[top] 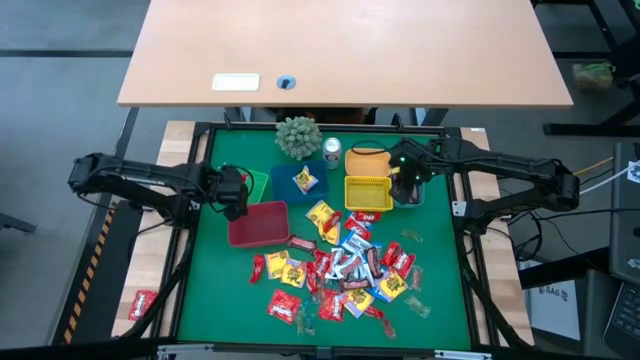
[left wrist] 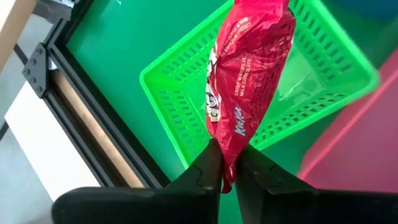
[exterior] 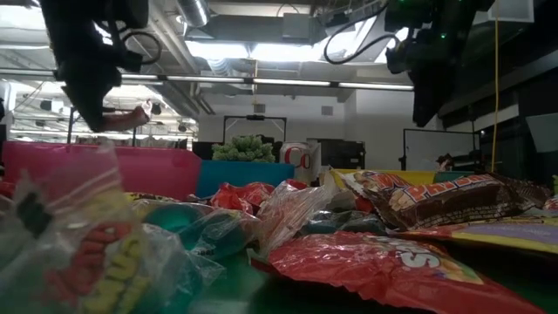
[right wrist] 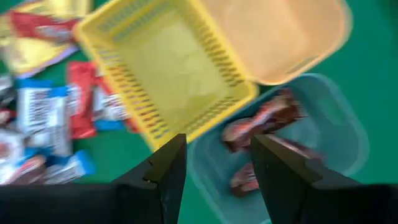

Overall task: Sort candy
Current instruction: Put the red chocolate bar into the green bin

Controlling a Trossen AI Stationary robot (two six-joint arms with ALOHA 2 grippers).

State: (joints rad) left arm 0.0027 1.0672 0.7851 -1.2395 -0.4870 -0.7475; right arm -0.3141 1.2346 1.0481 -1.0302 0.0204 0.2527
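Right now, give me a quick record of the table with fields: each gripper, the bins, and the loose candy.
left gripper: shut on a red candy, held above the green bin
right gripper: open, empty, over the clear bin beside the yellow bin
clear bin contents: dark brownish-red candies
yellow bin contents: nothing seen inside
red bin: beside the green bin, nothing seen inside
blue bin: one yellow piece inside
loose candy pile: mixed wrappers spread on the green mat
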